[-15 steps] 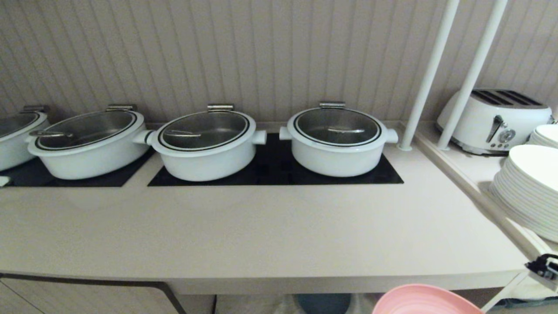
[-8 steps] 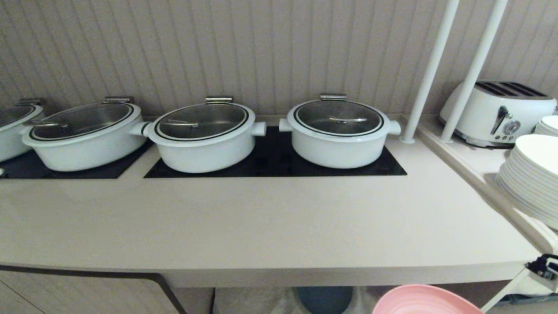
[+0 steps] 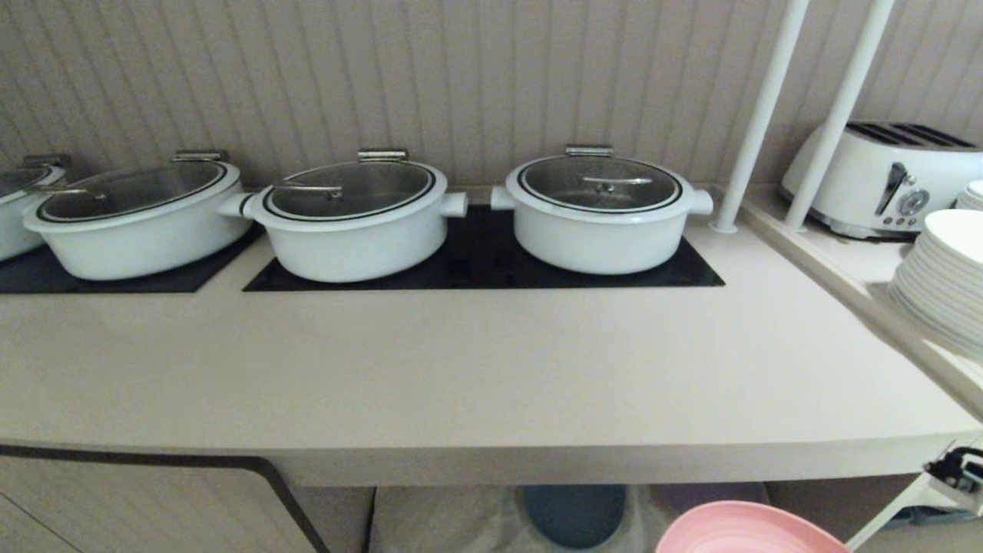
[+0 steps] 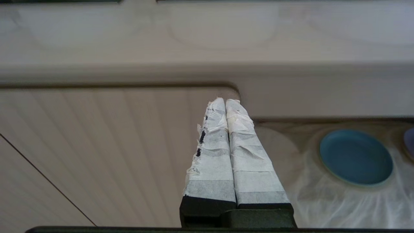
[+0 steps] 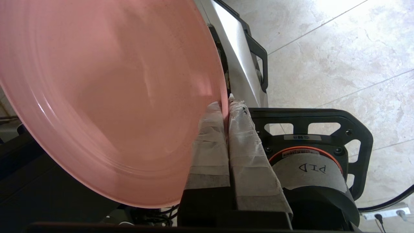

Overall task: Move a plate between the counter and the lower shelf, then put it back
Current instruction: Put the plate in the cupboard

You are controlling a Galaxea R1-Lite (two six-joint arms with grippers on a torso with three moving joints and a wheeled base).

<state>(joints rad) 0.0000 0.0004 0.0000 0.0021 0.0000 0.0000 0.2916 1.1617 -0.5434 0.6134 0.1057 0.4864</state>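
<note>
Pink plate: round, matte pink plate [image 5: 106, 97] with a low raised rim, pinched at its edge by my right gripper [image 5: 226, 106]; the two tape-wrapped fingers [image 5: 210, 142] are pressed together on the rim, one on each face.
Plate's place: it hangs in the air in front of and below the front edge of the long, smooth beige counter [image 3: 476, 376], toward that counter's right end, resting on nothing.
Plate's tilt: in the right wrist view it lies nearly level, its broad face spreading away from my fingers, so I judge it needs little levelling before it can be set down.
Key relation: the recessed lower shelf [image 3: 453, 518], draped in wrinkled white cloth, opens under that same counter edge, straight ahead of the held plate and lower than the counter top.
Shelf neighbours: a round blue plate [image 3: 574, 513] lies on the cloth under the counter, and a purple plate [image 4: 409, 142] shows at the edge of the left wrist view, beside the blue one.
Nearer arm: the right, since it carries the plate.
Left gripper: my left gripper [image 4: 225, 103] is empty, fingers pressed together, pointing at the cabinet front below the counter.
Judgement: the pink plate needs a gap on the cloth clear of those two.
</note>
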